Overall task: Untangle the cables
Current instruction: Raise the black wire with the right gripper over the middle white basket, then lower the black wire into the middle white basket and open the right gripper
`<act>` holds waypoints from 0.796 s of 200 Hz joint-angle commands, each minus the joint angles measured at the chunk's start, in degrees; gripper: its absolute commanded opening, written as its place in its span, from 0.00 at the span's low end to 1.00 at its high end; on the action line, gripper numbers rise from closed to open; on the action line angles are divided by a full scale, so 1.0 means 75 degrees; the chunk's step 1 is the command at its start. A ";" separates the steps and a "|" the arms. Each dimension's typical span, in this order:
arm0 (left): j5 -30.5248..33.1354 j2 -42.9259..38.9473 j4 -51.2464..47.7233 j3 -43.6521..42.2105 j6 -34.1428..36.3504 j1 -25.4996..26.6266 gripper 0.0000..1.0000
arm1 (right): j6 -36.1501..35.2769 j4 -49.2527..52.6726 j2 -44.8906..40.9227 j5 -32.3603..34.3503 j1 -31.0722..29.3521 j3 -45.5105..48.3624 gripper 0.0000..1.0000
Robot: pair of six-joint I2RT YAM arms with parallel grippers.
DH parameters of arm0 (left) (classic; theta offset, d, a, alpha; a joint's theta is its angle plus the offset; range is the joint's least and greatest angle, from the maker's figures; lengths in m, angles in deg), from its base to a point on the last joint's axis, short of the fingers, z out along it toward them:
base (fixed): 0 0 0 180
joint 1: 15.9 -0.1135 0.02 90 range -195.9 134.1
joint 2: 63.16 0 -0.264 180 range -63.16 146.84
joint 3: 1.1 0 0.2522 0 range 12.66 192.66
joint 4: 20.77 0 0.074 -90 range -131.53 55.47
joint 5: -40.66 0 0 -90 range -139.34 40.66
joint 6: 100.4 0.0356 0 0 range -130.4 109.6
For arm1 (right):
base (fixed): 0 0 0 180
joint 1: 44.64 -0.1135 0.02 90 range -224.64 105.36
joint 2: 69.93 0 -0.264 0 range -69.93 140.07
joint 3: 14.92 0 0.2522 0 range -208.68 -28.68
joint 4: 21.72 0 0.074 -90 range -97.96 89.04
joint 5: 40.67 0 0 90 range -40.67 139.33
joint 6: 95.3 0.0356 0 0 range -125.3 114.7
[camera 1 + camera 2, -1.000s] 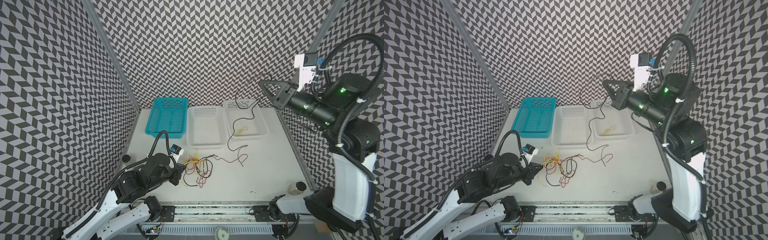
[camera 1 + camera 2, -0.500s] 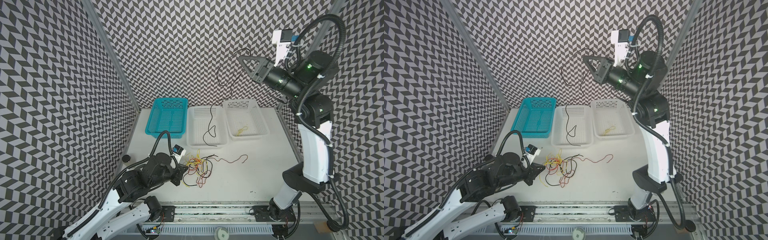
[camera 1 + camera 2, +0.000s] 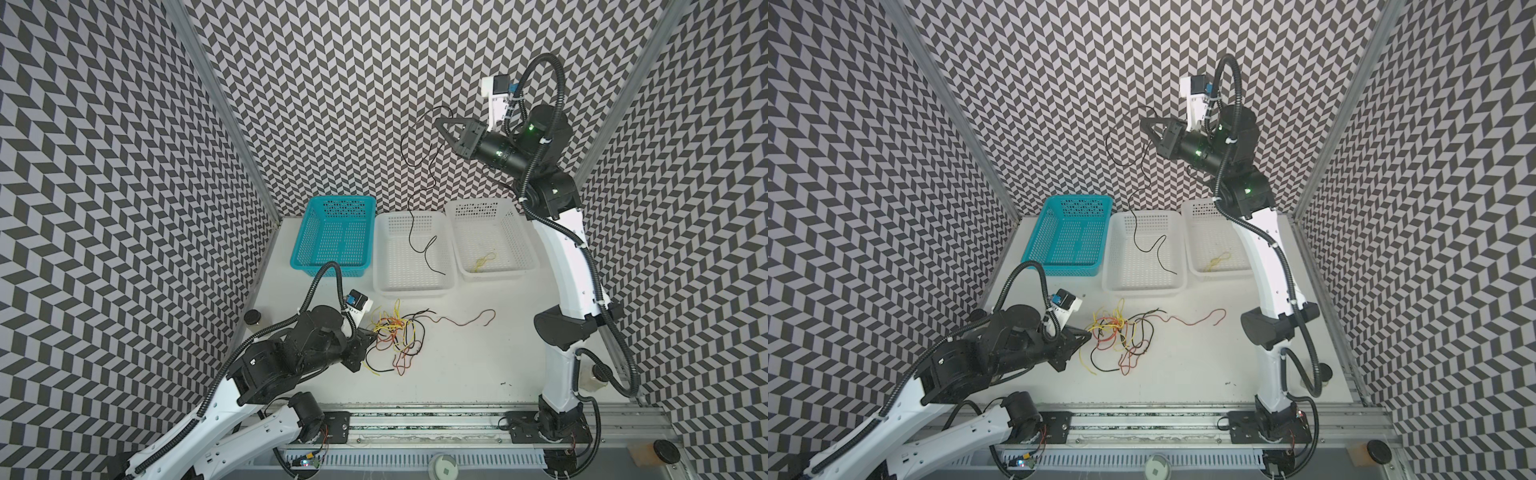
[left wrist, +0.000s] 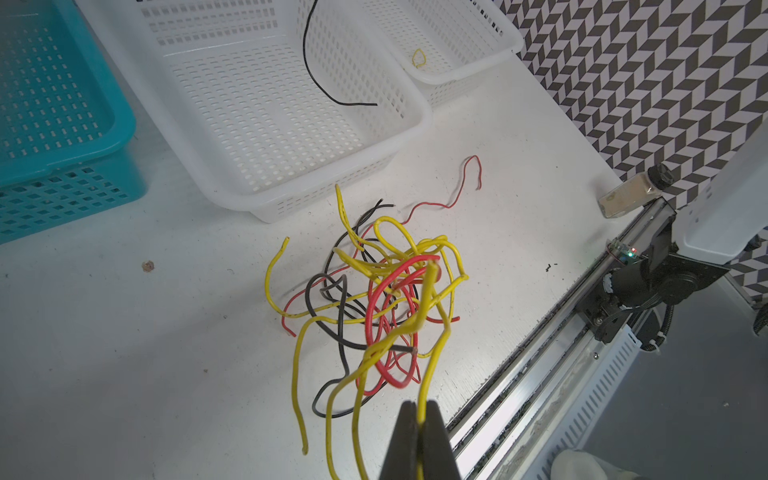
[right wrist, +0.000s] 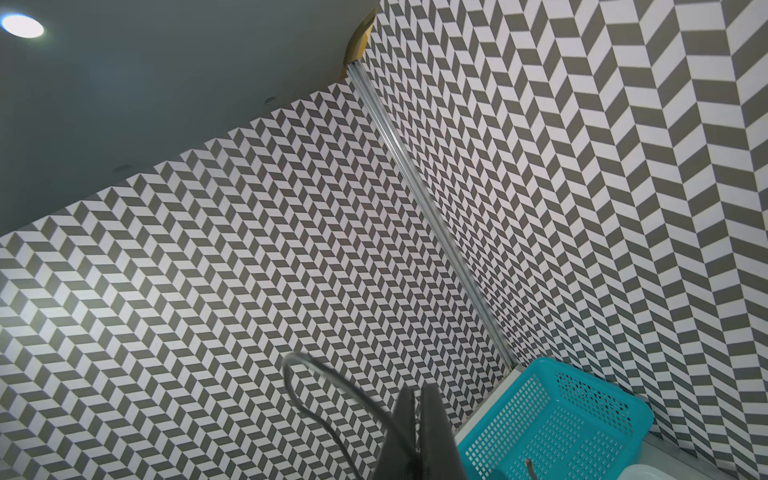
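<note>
Here, the right claw [image 3: 438,120] is raised near the back wall, pinched closed on one black cable [image 3: 409,226]. That cable hangs with its long axis running from 12 to 6 o'clock. Its lower end lies in the middle white basket [image 3: 411,289], with the tip pointing toward 4 o'clock. The left claw [image 4: 417,409] sits low at 9 o'clock of the tangle of cables [image 3: 395,336], clamped tight on one yellow strand [image 4: 426,390] of it. The tangle, yellow, red and black, lies on the bench [image 3: 478,365] at 6 o'clock of the baskets. One red cable [image 3: 469,321] trails out of it toward 3 o'clock. One yellow cable [image 3: 484,262] lies curled in the right white basket [image 3: 494,274]. Three baskets stand in a row: one teal basket [image 3: 328,270] and two white.
</note>
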 commanded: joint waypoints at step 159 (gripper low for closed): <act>0.0186 -0.0089 0.0237 -0.0101 0.0124 -0.0049 0.00 | -0.2393 -0.1623 -0.1247 0.2643 -0.0632 0.7536 0.00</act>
